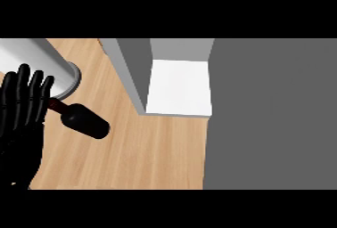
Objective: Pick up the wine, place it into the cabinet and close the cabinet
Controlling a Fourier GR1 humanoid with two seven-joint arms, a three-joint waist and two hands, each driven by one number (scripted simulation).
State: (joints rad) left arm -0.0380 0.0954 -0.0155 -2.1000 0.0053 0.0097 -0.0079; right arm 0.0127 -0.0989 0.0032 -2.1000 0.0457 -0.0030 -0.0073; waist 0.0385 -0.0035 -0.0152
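Looking steeply down from the head view, a wooden counter (151, 151) fills the lower left, and the cabinet (132, 71) stands at the top middle. Its grey side wall frames a white, open compartment with nothing inside. Right of the cabinet's opening a broad grey surface (270, 116) runs down the whole side; whether it is the cabinet's door or its top, the view does not tell.

Well to the left of the cabinet, and lower, is the wine bottle (84, 120). It is dark, with a reddish neck slanting up and away from the cabinet. Whether it stands or lies on the counter cannot be told from this angle.

Farther left of the cabinet, at the view's edge, the black left hand (23, 100) shows with its fingers straight, apart and pointing up, holding nothing. The bottle's neck meets the fingers' outline, but whether they touch is unclear.

A white cylinder (36, 60) on a grey base stands to the upper left of the cabinet, behind the hand. The right hand does not show.

Judging by this, the task is at its start. The cabinet is open and ready, but the wine is not grasped. Lifting it, setting it inside the white compartment and shutting the cabinet are all left to do.
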